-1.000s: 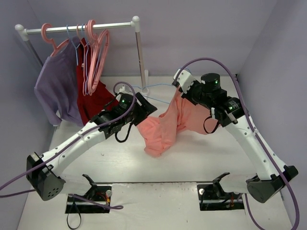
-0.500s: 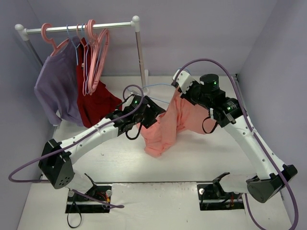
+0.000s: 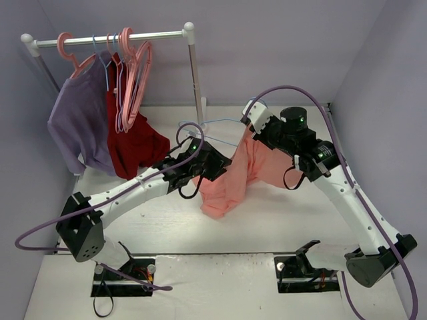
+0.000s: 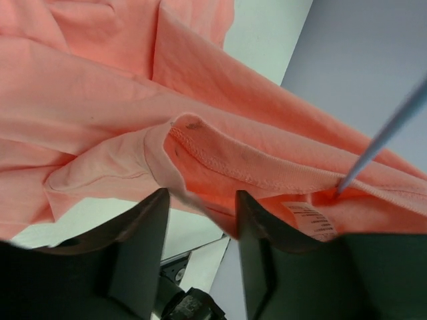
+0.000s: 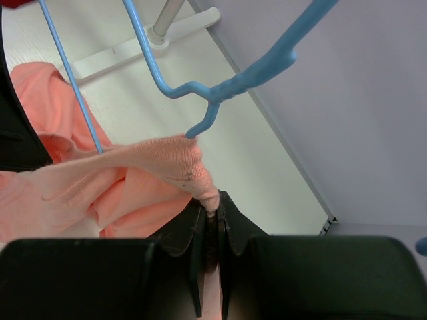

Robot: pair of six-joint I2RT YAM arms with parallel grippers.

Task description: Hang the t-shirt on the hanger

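Observation:
The salmon t-shirt (image 3: 230, 177) hangs bunched from my right gripper (image 3: 250, 127), its lower part lying on the table. The right gripper (image 5: 212, 203) is shut on the ribbed collar of the t-shirt (image 5: 80, 180). The light-blue wire hanger (image 3: 223, 120) lies tilted beside the collar; its hook and neck (image 5: 230, 87) show above the collar, with one wire running down into the cloth. My left gripper (image 3: 215, 163) is open at the shirt's left side. In the left wrist view a stitched hem of the t-shirt (image 4: 200, 100) droops between the open fingertips (image 4: 200, 200), and a hanger wire (image 4: 387, 133) enters the cloth by the label.
A garment rack (image 3: 195, 67) stands at the back left with pink plastic hangers (image 3: 137, 73), a lavender shirt (image 3: 77, 120) and a dark red garment (image 3: 133, 143). Grey-purple walls close in at the back and right. The rack's white foot (image 5: 180, 30) lies near the hanger.
My left arm has reached right and forward, bringing its open gripper up against the t-shirt's left fold. The right gripper and the shirt have barely moved.

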